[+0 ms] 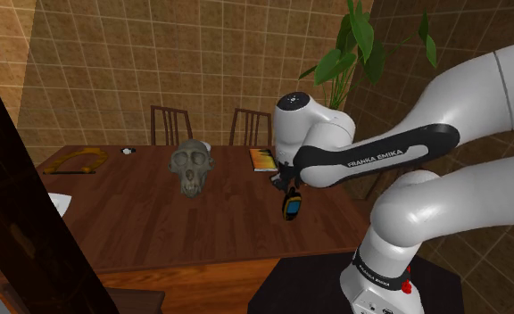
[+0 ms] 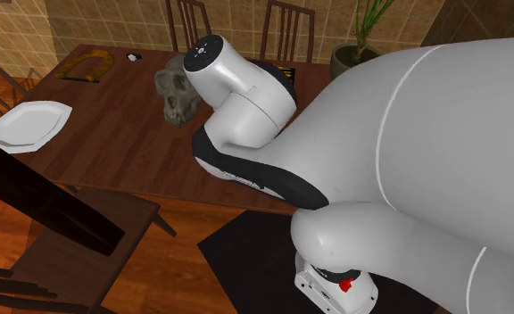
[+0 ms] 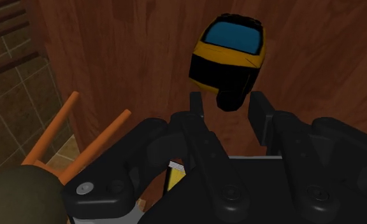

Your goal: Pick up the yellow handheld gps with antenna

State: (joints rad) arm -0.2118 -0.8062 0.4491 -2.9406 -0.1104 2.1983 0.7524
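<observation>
In the shoulder view, the arm is reaching over the near part of the table [image 1: 139, 214], and the gripper [image 1: 290, 194] is pointing down there. The yellow handheld gps [image 1: 292, 208] is sitting directly under it, touching or almost touching the fingertips, with its blue screen facing up. A grey skull [image 1: 191, 169] is standing well apart from it, toward this view's left. I cannot tell from here whether the gps is resting on the wood or is already a little above it.

In the second exterior view, the white arm [image 2: 237, 98] is bending over the table [image 2: 112, 134] just beside the skull [image 2: 173, 96], on this view's right of it.

In the wrist view, the gripper [image 3: 229, 105] is standing narrowly open, and the black antenna end of the gps [image 3: 230, 57] is lying between the two fingers [image 3: 197, 108]. A thin gap is showing on each side, so I judge they are not yet pressing it. The long axis of the gps is running straight away from the gripper: antenna end nearest, screen end farthest. The fingers are therefore standing across this axis. In my judgement, the closing is only needing to meet this narrow end squarely, which may slip because it is thin.
</observation>
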